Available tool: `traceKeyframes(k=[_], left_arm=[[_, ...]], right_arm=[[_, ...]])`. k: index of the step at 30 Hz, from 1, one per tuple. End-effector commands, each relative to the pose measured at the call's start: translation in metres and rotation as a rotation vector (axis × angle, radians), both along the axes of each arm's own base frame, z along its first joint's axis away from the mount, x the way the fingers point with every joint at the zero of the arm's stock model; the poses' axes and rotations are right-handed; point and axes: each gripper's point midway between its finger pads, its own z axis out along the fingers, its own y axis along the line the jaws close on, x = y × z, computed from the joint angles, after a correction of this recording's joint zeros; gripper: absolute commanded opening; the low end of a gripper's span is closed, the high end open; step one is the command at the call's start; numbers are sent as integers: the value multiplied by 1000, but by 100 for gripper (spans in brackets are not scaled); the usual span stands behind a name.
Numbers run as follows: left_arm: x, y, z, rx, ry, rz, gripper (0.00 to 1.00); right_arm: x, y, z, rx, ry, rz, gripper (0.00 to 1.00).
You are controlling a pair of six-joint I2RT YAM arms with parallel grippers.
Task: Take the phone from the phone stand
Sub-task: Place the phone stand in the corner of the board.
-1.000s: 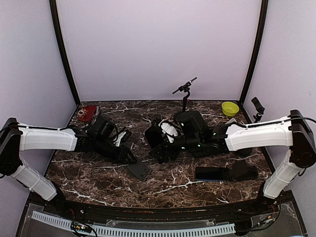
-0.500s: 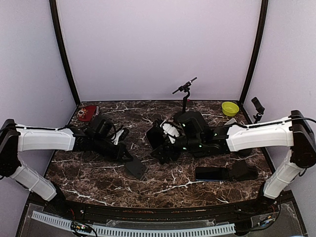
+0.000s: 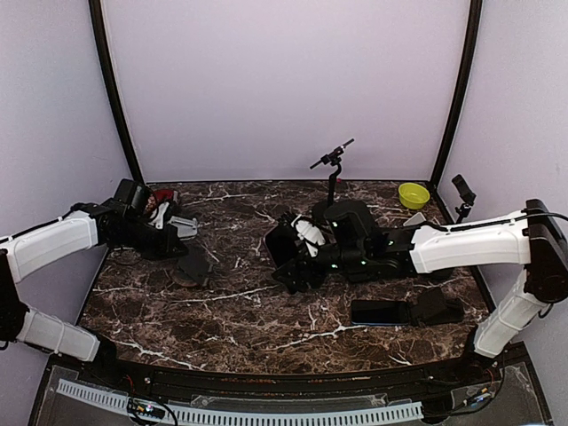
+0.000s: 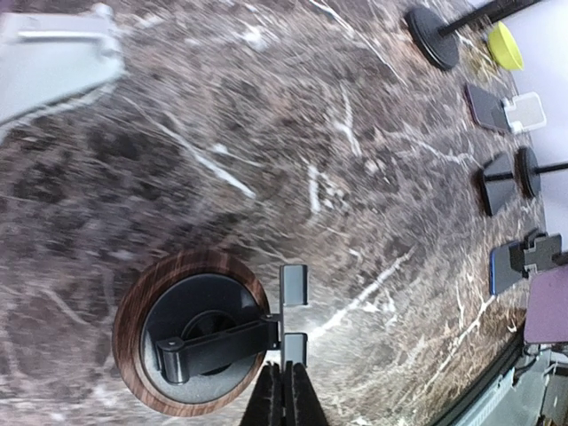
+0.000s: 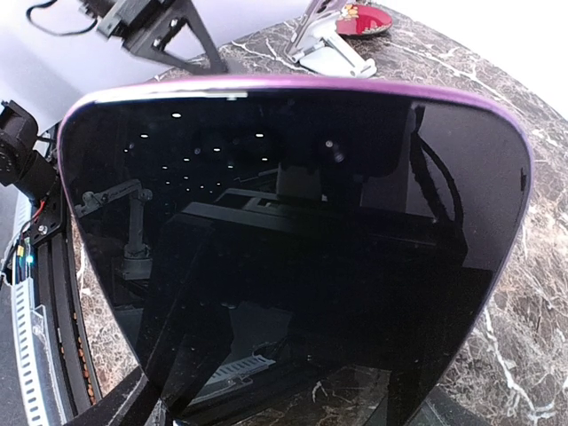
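Leftward has swung the left gripper [image 4: 284,401], now clenched by the phone stand [image 4: 190,343], perhaps pinching it; the right gripper [image 3: 300,256] grasps the phone [image 5: 293,231] mid-table, best kept level and lowered gently.

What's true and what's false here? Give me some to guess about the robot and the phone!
1. The right gripper holds the phone. True.
2. The left gripper is wide open. False: it is shut.
3. The yellow bowl sits beside the left arm. False: it is at the far right corner of the table.
4. The round stand has a wooden rim. True.
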Motion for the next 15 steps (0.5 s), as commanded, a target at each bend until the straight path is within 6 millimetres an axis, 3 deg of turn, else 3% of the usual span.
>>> traceKeyframes(k=[1, 7, 15], left_arm=[[9, 35, 26, 48, -58, 13, 0], [24, 95, 36, 143, -77, 92, 0], [39, 131, 31, 197, -64, 163, 0]], right_arm=[[4, 5, 37, 116, -55, 6, 55], [5, 5, 35, 112, -54, 8, 55], [4, 17, 36, 114, -43, 52, 55]])
